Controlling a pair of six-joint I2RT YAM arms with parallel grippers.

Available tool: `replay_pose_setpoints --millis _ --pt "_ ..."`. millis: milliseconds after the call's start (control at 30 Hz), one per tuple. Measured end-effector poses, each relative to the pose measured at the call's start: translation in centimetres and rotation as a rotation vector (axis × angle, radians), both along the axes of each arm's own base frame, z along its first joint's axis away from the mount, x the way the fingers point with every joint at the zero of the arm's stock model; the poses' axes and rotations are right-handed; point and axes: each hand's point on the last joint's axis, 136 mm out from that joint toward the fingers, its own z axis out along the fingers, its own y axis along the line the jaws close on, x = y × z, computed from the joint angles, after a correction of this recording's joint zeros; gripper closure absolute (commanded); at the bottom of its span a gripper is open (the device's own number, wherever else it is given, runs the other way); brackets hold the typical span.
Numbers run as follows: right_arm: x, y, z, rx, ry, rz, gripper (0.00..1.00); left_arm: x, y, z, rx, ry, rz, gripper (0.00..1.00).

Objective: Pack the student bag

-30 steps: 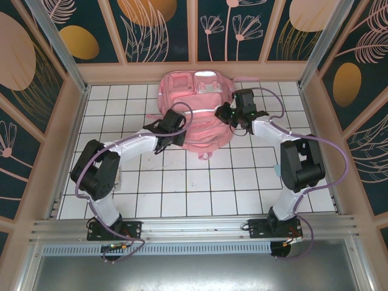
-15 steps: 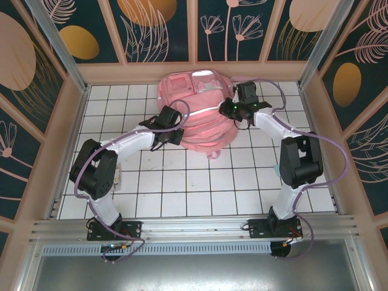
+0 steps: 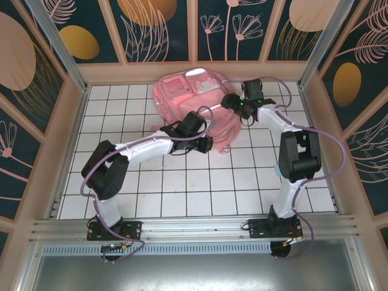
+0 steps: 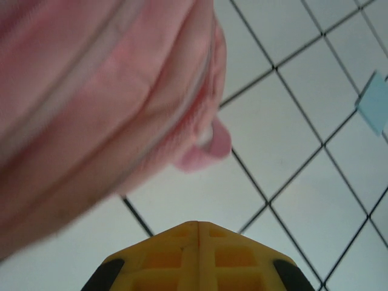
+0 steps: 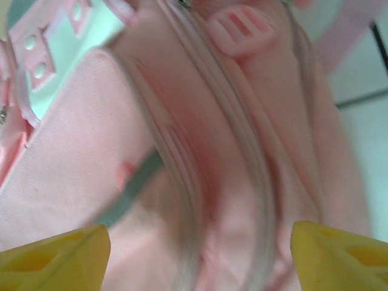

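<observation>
Pink student bag (image 3: 182, 100) with silvery strips on white, black-gridded worktop (image 3: 182, 188); yellow-fingered left gripper (image 4: 198, 233); dark floral walls (image 3: 163, 42).

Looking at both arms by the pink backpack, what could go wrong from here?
The right tool stands open over the student bag, so closing may pinch only loose fabric and slip. The left tool is shut beside the bag, holding nothing; a pull from the right might drag the whole bag across the table.
</observation>
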Motion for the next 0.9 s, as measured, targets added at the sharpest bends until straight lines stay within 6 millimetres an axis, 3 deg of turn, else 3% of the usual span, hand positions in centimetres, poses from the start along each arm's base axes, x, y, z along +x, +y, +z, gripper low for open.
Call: replay_pose_setpoints --millis 133,233,267,367,467,600,633,767,900 --pt "-2.9 -0.6 0.9 0.038 0.009 -0.028 0.21 2.0 -0.1 1.2 0.005 -0.061 0.054 1.0" --pt "-3.7 0.0 2.2 0.115 -0.013 -0.034 0.24 3.3 0.8 1.5 0.036 -0.103 0.125 1.0" --pt "-3.9 0.4 2.6 0.148 -0.022 -0.032 0.26 3.7 1.2 1.5 0.045 -0.113 0.154 0.95" --pt "-4.3 2.0 2.6 0.236 -0.014 -0.022 0.29 5.0 3.1 2.4 0.029 -0.144 0.255 0.72" --pt "-4.7 4.1 2.4 0.308 0.004 0.0 0.32 6.4 5.8 4.1 -0.027 -0.167 0.37 0.38" --pt "-4.7 6.2 2.2 0.379 0.012 0.023 0.34 7.8 9.0 6.0 -0.104 -0.193 0.5 0.16" --pt "-4.7 6.6 1.9 0.396 0.02 0.023 0.34 8.0 9.5 6.3 -0.116 -0.198 0.521 0.04" --pt "-4.3 7.2 0.6 0.432 0.054 0.017 0.33 7.9 10.4 6.2 -0.144 -0.192 0.557 0.01" --pt "-4.6 7.4 -0.2 0.44 0.083 0.006 0.31 7.6 10.9 4.9 -0.138 -0.17 0.571 0.01"
